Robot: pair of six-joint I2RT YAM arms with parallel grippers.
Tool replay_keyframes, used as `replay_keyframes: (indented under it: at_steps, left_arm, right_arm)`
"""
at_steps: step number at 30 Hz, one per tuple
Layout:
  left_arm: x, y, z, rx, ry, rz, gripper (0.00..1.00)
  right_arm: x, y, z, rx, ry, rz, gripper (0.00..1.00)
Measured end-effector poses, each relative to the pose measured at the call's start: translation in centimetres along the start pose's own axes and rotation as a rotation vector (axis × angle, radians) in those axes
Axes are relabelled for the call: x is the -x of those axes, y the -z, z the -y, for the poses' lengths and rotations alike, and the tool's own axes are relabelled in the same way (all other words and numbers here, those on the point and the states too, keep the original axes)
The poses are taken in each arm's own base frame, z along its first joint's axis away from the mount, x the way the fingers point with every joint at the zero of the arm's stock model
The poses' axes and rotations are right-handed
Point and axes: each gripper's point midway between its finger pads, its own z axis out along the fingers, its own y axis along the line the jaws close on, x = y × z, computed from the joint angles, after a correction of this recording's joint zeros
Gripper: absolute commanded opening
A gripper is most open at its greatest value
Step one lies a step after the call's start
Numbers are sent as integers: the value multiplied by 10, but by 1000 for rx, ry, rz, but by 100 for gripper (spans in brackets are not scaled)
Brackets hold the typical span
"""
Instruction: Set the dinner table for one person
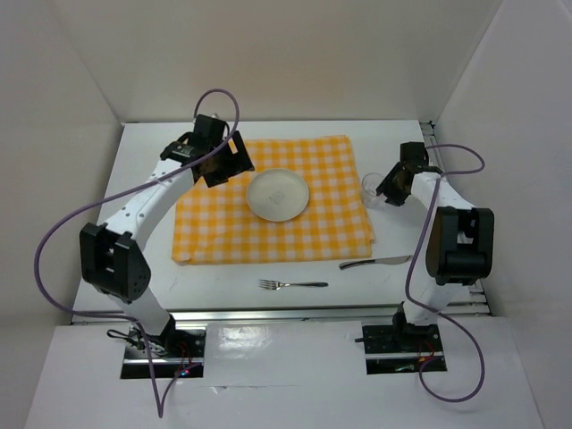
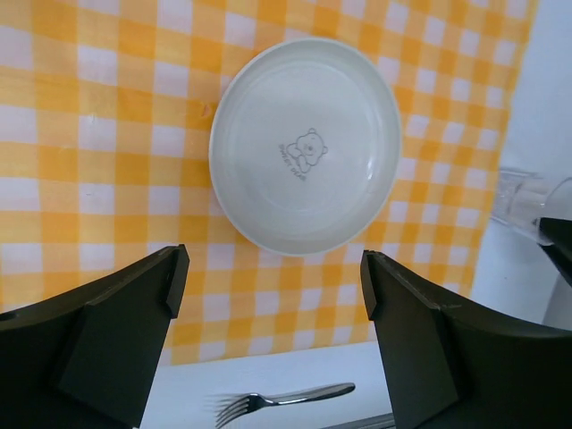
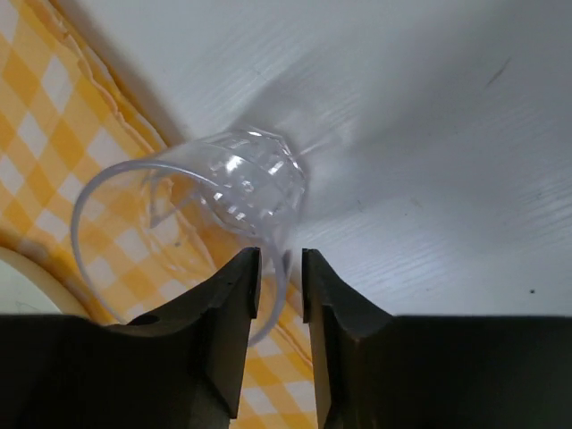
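Observation:
The dinner table is a white tabletop with a yellow-and-white checked cloth on it. A white plate with a small bear print lies on the cloth; it also shows in the left wrist view. My left gripper is open and empty above the cloth, left of the plate. My right gripper is closing on the rim of a clear plastic cup at the cloth's right edge. The cup touches the table.
A fork lies on the bare table in front of the cloth, also in the left wrist view. A knife lies to its right near the cloth's front right corner. White walls enclose the table at left, back and right.

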Motion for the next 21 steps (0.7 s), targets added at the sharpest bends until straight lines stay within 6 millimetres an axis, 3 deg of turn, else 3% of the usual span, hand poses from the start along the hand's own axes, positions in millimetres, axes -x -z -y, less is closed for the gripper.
replay_keyframes:
  at_steps: [3,9,12,17,19,21]
  left_arm:
    - [8,26,4,-25,-5,38,94]
    - [14,60,6,-55,-37,81,93]
    - [15,74,6,-71,-48,102,93]
    - [5,89,-2,-83,-71,107,89]
    - [-3,91,-9,-75,-74,97,87]
    - [-15,91,-21,-50,-76,86,87]
  right_arm:
    - [3,-2,2,-16,3,8,3]
    - [39,17,-7,-67,58,159,0]
    - [64,39,-38,-30,98,245,0]
    - [95,77,-109,96,164,360,0]
    - [102,79,-135,142,187,373,0]
    - [100,66,-160,172,223,344,0]
